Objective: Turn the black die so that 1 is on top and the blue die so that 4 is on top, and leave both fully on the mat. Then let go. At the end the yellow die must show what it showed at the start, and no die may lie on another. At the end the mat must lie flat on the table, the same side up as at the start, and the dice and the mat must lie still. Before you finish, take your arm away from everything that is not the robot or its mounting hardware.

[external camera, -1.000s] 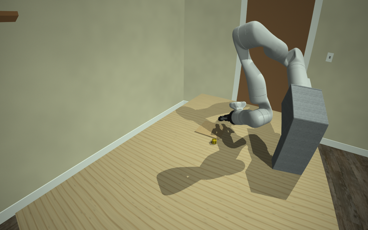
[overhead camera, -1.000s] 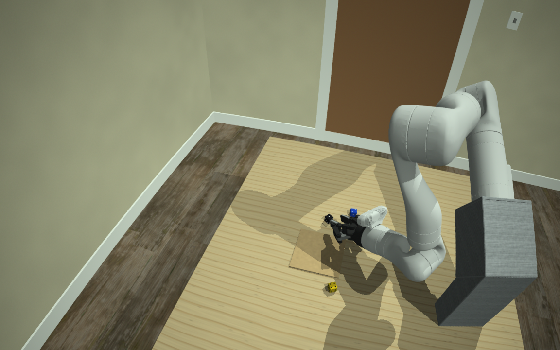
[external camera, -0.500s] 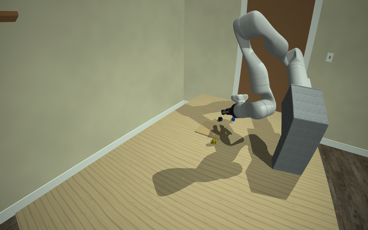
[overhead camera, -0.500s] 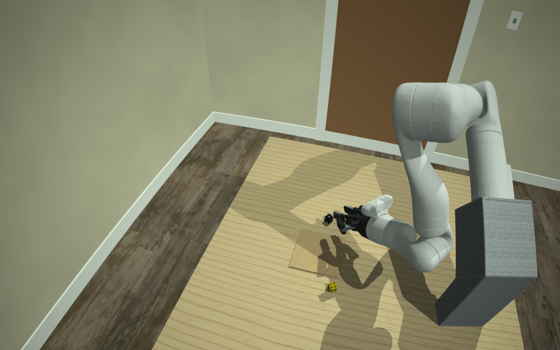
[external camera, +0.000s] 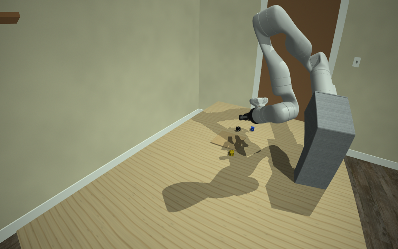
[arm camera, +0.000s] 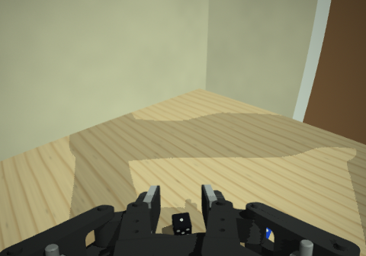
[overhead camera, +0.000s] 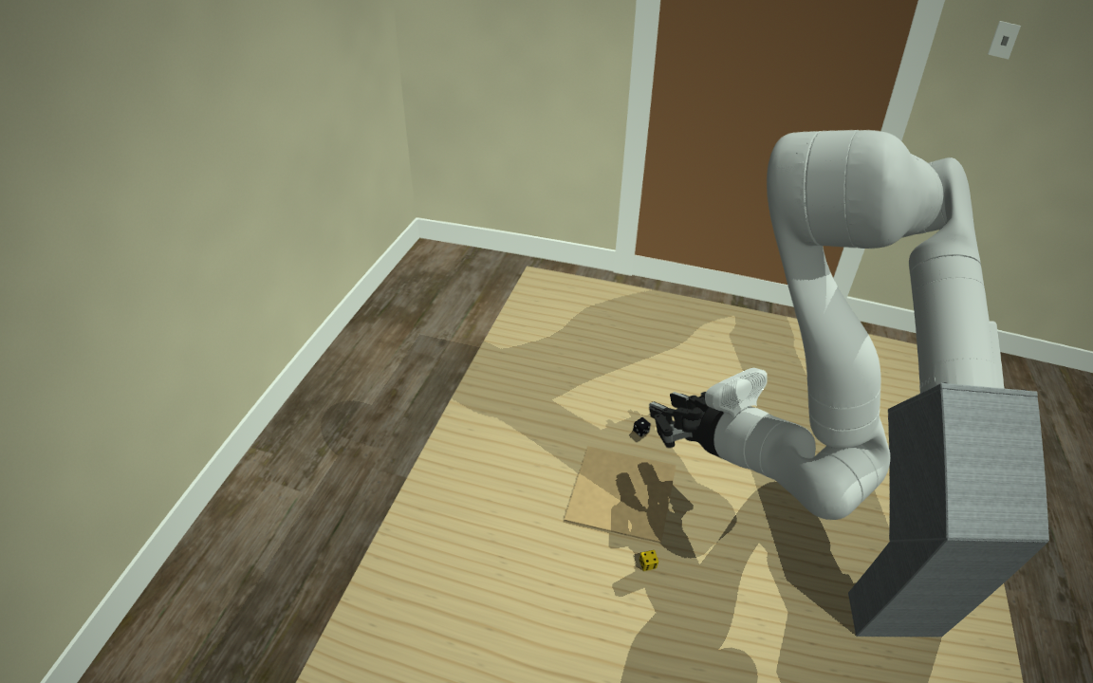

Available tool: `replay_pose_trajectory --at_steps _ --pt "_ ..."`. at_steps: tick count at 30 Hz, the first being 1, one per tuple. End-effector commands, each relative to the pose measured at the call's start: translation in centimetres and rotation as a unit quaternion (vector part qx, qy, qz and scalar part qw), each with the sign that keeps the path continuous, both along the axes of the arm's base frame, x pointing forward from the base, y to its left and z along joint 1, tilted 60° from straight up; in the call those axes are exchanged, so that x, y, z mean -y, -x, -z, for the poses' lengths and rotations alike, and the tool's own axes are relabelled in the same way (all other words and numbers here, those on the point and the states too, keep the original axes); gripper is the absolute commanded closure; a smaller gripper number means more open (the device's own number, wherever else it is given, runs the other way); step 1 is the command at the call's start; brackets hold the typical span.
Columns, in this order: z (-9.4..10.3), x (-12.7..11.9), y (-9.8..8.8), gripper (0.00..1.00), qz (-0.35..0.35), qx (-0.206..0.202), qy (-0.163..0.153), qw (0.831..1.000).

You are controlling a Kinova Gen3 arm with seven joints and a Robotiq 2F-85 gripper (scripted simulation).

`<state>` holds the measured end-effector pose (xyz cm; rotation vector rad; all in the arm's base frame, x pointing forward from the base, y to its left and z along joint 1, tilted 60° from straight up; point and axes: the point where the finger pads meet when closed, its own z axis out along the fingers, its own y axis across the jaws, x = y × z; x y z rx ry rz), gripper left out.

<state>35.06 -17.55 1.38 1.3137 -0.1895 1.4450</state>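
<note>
The black die (overhead camera: pixel 640 427) (external camera: pixel 238 128) (arm camera: pixel 181 223) sits on the table beyond the mat's far edge; its top shows a single pip in the wrist view. My gripper (overhead camera: pixel 665 402) (external camera: pixel 240 117) (arm camera: pixel 181 196) is partly open, empty and raised above the table, with the black die lower down in line with the gap between its fingers. The blue die (external camera: pixel 252 128) (arm camera: pixel 268 233) sits on the table right of the black die, hidden in the top view and mostly hidden in the wrist view; its top is unclear. The mat (overhead camera: pixel 588 492) (external camera: pixel 220 139) lies flat, without dice.
The yellow die (overhead camera: pixel 648 561) (external camera: pixel 231 153) sits on the table (overhead camera: pixel 449 577) (external camera: pixel 132 192) just off the mat's near edge, several pips on top. The grey arm pedestal (overhead camera: pixel 996 467) (external camera: pixel 333 114) stands at the right. Arm shadows cross the mat. Walls stand beyond the table.
</note>
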Motion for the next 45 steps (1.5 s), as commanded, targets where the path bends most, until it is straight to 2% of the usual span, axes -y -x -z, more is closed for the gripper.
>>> replay_pose_trajectory --at_steps 1,8,15,23,25,31,35,40,45 --pt "-0.1 -0.1 -0.1 0.65 0.007 0.0 -0.006 1.0" --pt "-0.2 0.0 -0.1 0.65 0.044 -0.008 -0.025 0.999" --pt "-0.5 0.1 -0.2 0.65 0.134 -0.039 -0.085 0.987" --pt "-1.5 -0.2 -0.7 0.65 0.233 -0.097 -0.197 0.947" --pt "-1.5 -0.2 -0.7 0.65 0.233 -0.097 -0.197 0.947" --pt "-2.8 -0.7 -1.6 0.65 0.268 -0.142 -0.286 0.909" --pt "-3.9 -1.0 -2.2 0.65 0.273 -0.164 -0.335 0.887" --pt "-5.0 -1.2 -2.9 0.65 0.268 -0.181 -0.376 0.868" --pt "-5.5 -1.3 -3.1 0.65 0.265 -0.186 -0.389 0.862"
